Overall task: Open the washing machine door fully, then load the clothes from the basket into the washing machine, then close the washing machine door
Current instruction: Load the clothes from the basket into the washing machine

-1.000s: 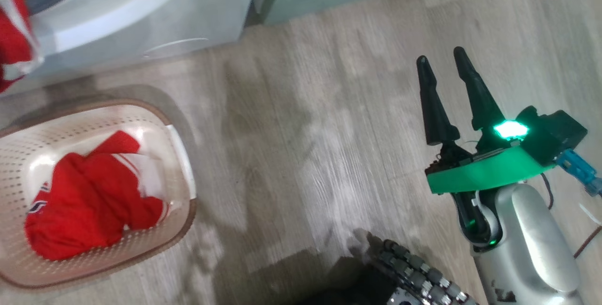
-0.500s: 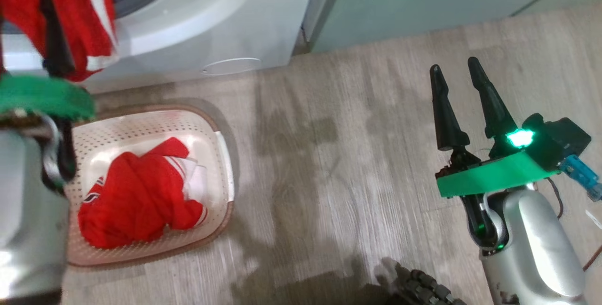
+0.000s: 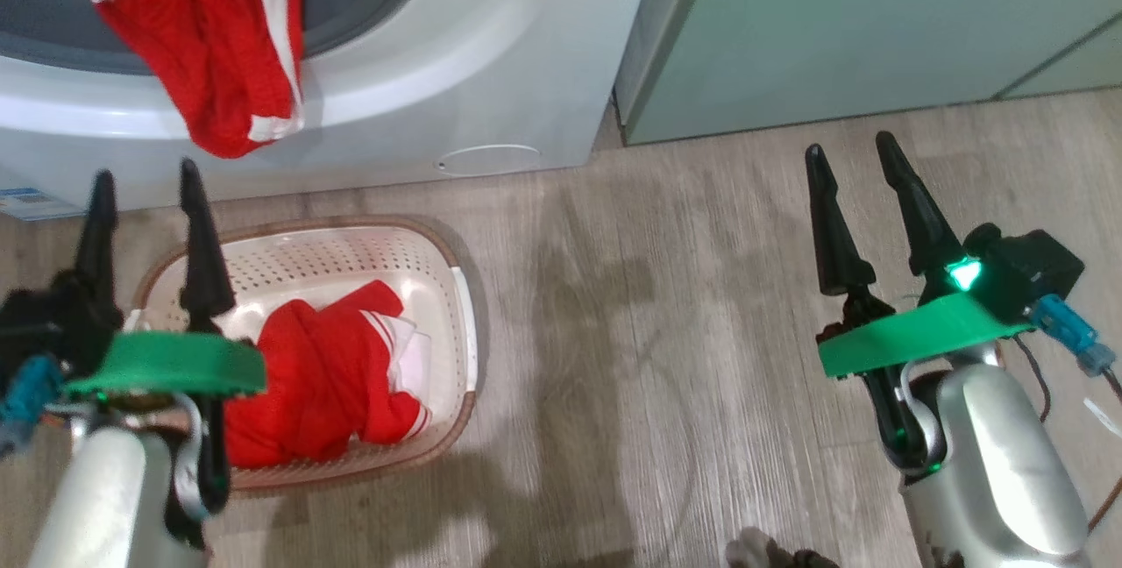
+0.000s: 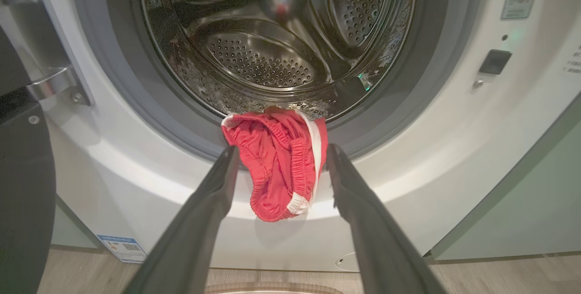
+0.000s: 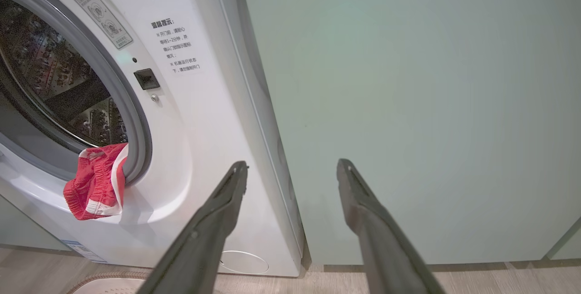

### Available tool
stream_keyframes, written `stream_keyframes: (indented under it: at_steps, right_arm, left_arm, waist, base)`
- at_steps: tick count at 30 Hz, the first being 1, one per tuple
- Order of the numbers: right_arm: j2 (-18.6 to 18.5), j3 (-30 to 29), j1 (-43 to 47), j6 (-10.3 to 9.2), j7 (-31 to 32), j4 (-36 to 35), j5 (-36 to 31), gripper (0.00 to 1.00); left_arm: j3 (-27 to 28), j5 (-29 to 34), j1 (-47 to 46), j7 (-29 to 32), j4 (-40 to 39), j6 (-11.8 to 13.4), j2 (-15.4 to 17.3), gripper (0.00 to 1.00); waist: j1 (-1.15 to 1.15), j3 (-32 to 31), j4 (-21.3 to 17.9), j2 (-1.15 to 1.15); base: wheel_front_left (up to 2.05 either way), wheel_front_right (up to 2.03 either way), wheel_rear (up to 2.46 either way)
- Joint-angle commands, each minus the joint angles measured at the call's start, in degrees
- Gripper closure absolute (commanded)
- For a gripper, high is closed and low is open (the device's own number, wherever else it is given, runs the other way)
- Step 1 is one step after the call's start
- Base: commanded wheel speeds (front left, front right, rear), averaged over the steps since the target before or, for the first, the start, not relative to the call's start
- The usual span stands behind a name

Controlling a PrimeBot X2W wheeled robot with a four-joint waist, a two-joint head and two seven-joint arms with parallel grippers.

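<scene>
In the head view, a cream basket (image 3: 351, 257) is seen on the wood floor (image 3: 631, 331) just in front of the washing machine (image 3: 491, 51), with a red garment (image 3: 324, 384) bunched inside it. A second red garment (image 3: 210, 51) is draped over the lip of the machine's opening, hanging half out. The left jaws are held wide open and empty above the basket's left end. The right jaws, equally wide and empty, are held over floor well to the right. In the left wrist view, the steel drum (image 4: 272, 58) is revealed. The draped garment is framed between the two spread fingers, apart from them, and the door (image 4: 22, 185) is seen swung open at the left edge. In the right wrist view, a pale green cabinet (image 5: 408, 103) is faced by the right jaws, with the machine and draped garment off to the left.
</scene>
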Motion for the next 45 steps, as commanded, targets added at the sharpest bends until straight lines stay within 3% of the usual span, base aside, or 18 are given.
stream_keyframes:
  at_steps: [1, 13, 30, 36, 45]
  right_arm:
    - [0.0, 0.6, 1.4, 0.0, -0.5, -1.1, -0.6, 0.0]
    - [0.0, 0.5, 2.9, 0.0, 0.8, -0.4, -1.2, 0.0]
    - [0.0, 0.9, 2.7, 0.0, 1.2, -1.3, -1.0, 0.0]
    - [0.0, 1.7, 2.0, 0.0, 1.0, -2.1, -0.6, 0.0]
    - [0.0, 4.1, -0.5, 0.0, 0.3, -2.3, 1.3, 0.0]
  left_arm:
    - [1.3, 0.4, 1.0, 0.4, -3.0, 0.3, 0.5, 0.0]
    - [-0.3, 0.7, 5.0, 1.4, -4.6, 0.8, 0.4, 0.0]
    - [-1.1, 0.6, 2.8, 2.2, -3.7, 0.5, 1.3, 0.0]
    - [-3.0, -0.3, -3.6, 6.1, 0.0, -2.1, 2.2, 0.0]
    - [-3.8, -3.0, -19.2, 11.4, 16.4, -6.8, 3.4, 0.0]
  waist:
    - [0.01, -1.2, 1.0, 0.0]
    - [0.01, -4.0, 2.1, 0.0]
    - [0.01, -2.7, 1.9, 0.0]
    - [0.01, 0.0, 1.0, 0.0]
    - [0.01, 6.2, -3.0, 0.0]
  base:
    - [0.0, 0.0, 0.0]
    - [0.0, 0.0, 0.0]
    - [0.0, 0.0, 0.0]
    - [0.0, 0.0, 0.0]
    - [0.0, 0.0, 0.0]
